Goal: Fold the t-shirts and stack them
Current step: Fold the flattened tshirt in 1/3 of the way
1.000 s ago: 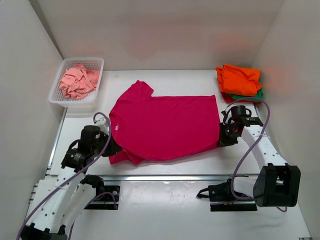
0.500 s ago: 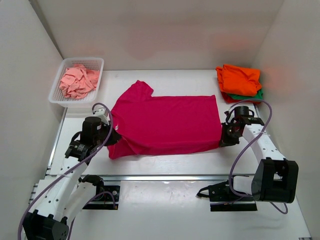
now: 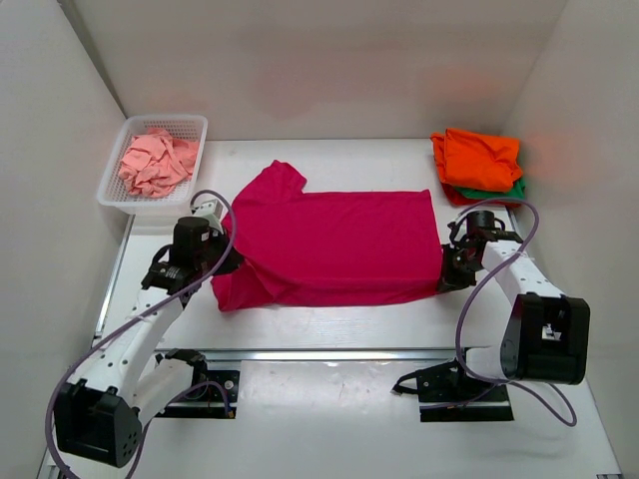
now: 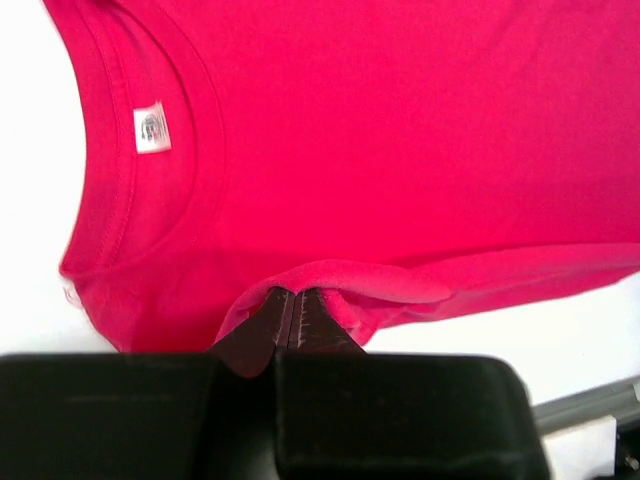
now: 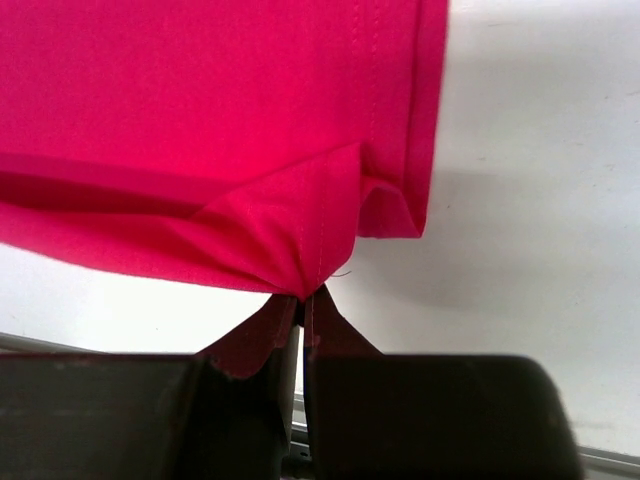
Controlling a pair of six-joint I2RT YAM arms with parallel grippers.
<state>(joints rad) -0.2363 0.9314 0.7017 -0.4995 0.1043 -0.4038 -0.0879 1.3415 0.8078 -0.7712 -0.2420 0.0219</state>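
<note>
Magenta t-shirt [image 3: 339, 244], left gripper [image 4: 293, 303] pinching fold, right gripper [image 5: 303, 306] pinching corner

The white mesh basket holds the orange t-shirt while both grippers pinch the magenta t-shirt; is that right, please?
Not quite: in the top external view the white mesh basket holds the pale salmon-pink t-shirt; the left gripper and right gripper do pinch the magenta t-shirt.
</note>
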